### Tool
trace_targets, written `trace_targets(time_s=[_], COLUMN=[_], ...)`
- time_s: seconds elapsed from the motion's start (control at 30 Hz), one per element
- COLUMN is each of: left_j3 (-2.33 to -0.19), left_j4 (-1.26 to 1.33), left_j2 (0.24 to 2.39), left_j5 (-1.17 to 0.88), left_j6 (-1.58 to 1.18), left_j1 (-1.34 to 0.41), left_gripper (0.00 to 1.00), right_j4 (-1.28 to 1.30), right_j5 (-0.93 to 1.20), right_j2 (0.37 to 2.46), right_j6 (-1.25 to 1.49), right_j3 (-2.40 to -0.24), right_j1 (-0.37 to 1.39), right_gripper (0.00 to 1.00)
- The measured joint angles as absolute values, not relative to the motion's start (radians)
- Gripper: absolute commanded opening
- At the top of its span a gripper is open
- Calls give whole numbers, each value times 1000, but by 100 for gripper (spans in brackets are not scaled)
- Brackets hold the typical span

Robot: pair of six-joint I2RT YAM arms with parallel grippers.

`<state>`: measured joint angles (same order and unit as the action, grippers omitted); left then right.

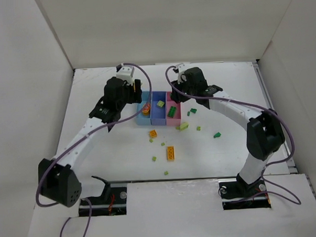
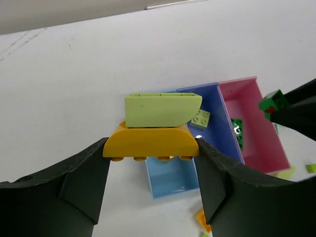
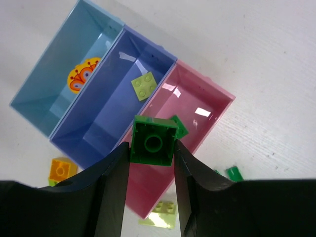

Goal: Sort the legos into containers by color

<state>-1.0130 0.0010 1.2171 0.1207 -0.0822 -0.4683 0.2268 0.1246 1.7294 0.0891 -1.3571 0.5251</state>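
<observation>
1. Your left gripper (image 2: pixel 151 148) has its fingers clamped on the ends of a yellow-orange brick (image 2: pixel 150 140). A lime slope brick (image 2: pixel 160 109) sits stacked on top of it, and the pair hangs above the light blue bin (image 2: pixel 170 185), low centre of the left wrist view.
2. Watch out: that is two colours in one grab. Dropped as it is, the lime one would likely land in the wrong bin, so plan to split the stack or re-sort afterwards. Centre over the bin's floor, not its rim, before you open.
3. Across the tray, the light blue bin on the left holds the round yellow-red piece (image 3: pixel 81 79). The periwinkle bin (image 3: pixel 106 113) in the middle holds one lime square (image 3: pixel 144 85), and the pink bin (image 3: pixel 197 118) holds a dark green piece (image 2: pixel 237 131).
4. Your right gripper (image 3: pixel 152 148) pinches a dark green brick (image 3: pixel 154 140) by its sides, hollow underside facing the camera. It hovers over the pink bin's far end, so go further in over the floor and release low so it doesn't bounce out.
5. The legos are tiny, glossy and hard. Loose ones lie on the table (image 1: pixel 96 152) below and right of the tray, among them an orange bar (image 1: pixel 171 153) and a dark green one (image 1: pixel 217 135).
</observation>
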Motion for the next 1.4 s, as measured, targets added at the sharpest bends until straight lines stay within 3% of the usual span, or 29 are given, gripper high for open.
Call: trace_targets(time_s=[0.4, 0.47, 0.67, 0.73, 0.8, 0.97, 1.03, 1.4], left_j3=[-1287, -1337, -1352, -1335, -1308, -1214, -1194, -1123], left_j4=[-84, -113, -126, -116, -97, -56, -49, -27], left_j2=[1498, 1516, 1523, 1523, 1521, 1513, 1509, 1415], left_j5=[-160, -188, -252, -271, -287, -313, -322, -429], left_j6=[224, 255, 295, 299, 300, 308, 311, 425], left_j1=[-375, -364, -363, -363, -363, -358, -358, -358], left_gripper=[48, 48, 48, 48, 48, 48, 48, 48], right_j4=[352, 390, 419, 413, 391, 356, 351, 289], right_j5=[81, 65, 48, 57, 69, 80, 82, 185], right_j2=[1836, 1845, 1847, 1848, 1853, 1869, 1870, 1776], right_j6=[-4, -7, -20, -25, -30, -39, -36, -6], right_j3=[-1509, -1513, -1505, -1503, -1497, -1465, -1450, -1394], right_j1=[526, 526, 534, 540, 544, 557, 563, 541], right_gripper=[0, 10, 25, 30, 41, 51, 61, 71])
